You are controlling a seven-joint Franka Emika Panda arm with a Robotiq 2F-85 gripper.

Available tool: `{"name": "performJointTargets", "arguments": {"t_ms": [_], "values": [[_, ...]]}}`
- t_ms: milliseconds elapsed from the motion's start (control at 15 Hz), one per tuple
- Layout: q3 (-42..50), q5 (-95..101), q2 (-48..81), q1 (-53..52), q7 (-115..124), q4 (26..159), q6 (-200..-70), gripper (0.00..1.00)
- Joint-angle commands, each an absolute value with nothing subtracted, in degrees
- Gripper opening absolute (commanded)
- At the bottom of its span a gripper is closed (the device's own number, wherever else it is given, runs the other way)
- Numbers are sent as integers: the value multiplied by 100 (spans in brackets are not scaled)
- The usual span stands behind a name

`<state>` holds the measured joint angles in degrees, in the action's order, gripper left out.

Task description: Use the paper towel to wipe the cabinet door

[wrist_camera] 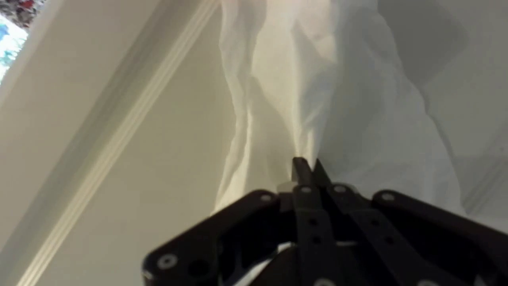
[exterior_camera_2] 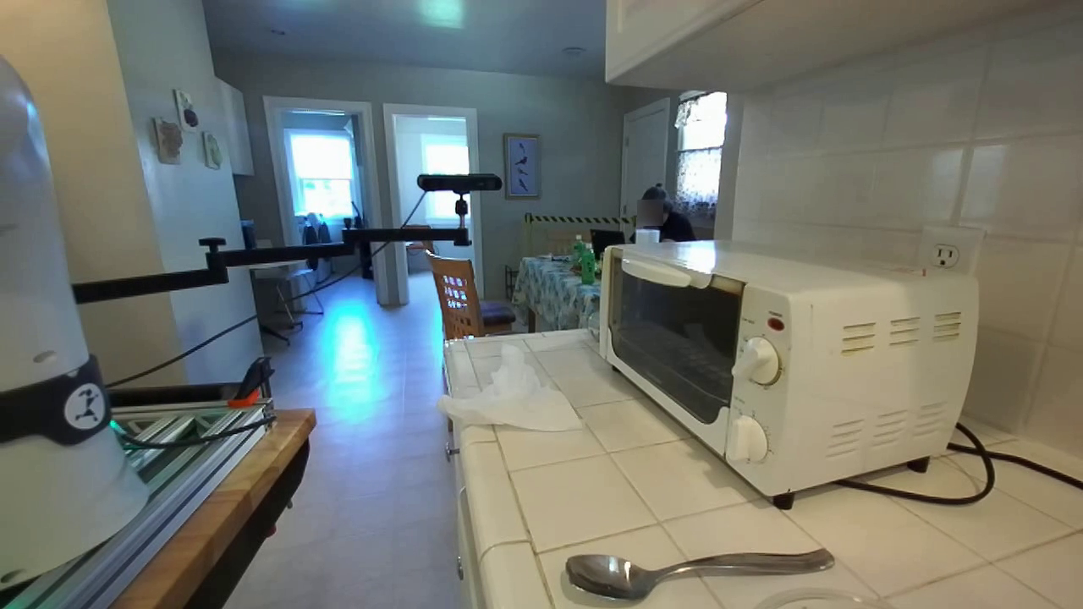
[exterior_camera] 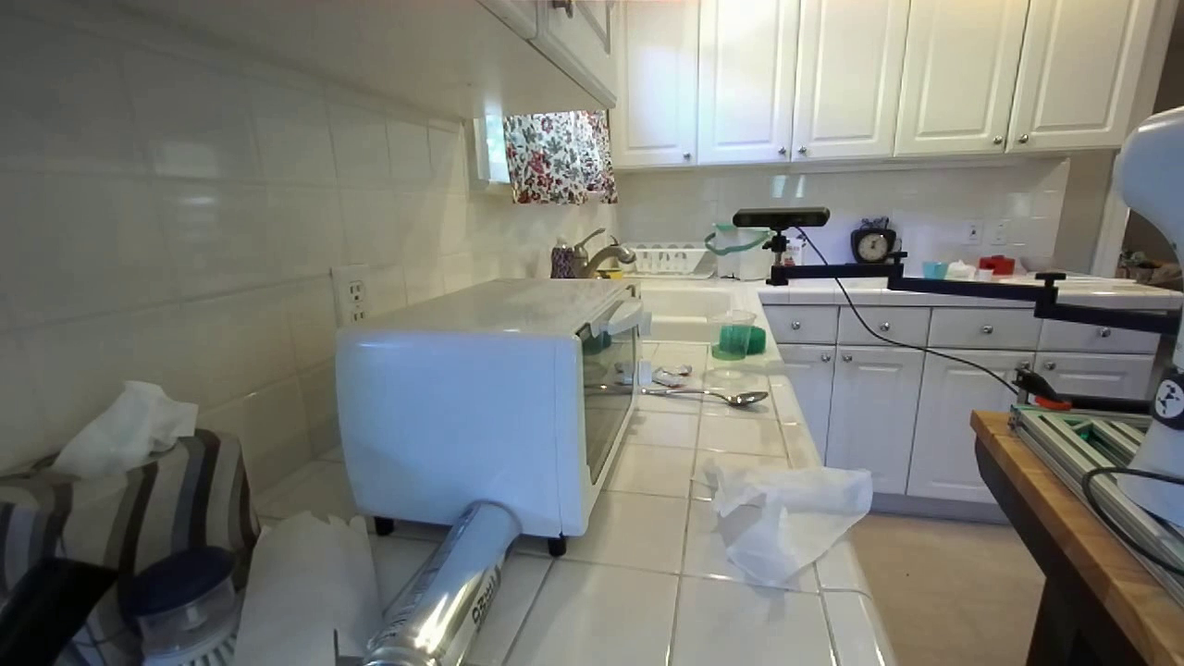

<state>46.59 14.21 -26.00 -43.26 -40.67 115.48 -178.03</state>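
Observation:
In the wrist view my gripper (wrist_camera: 311, 167) is shut on a white paper towel (wrist_camera: 301, 79). The towel is pinched into folds at the fingertips and spreads out beyond and to both sides of them. Behind it is a pale cabinet door (wrist_camera: 151, 171) with a raised moulding running diagonally. The towel lies close over this surface; I cannot tell how much of it touches. An upper cabinet door (exterior_camera: 581, 37) with a knob shows at the top in an exterior view. The gripper is out of view in both exterior views; only the arm's base (exterior_camera_2: 63, 474) shows there.
Another crumpled white sheet (exterior_camera: 786, 518) lies at the counter's edge (exterior_camera_2: 499, 533). A white toaster oven (exterior_camera: 462, 398) stands under the upper cabinet, with a spoon (exterior_camera_2: 694, 571) and a silver can (exterior_camera: 453, 583) nearby. A camera on a black bar (exterior_camera: 962, 282) reaches out beside the arm.

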Motion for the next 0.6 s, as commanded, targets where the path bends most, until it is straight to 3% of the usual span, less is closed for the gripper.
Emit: {"name": "performJointTargets", "arguments": {"t_ms": [0, 533], "values": [[5088, 1369, -2510, -4991, -4378, 11365, -17762, 0], [5556, 1450, -2617, -5377, -4344, 11628, -17694, 0]]}}
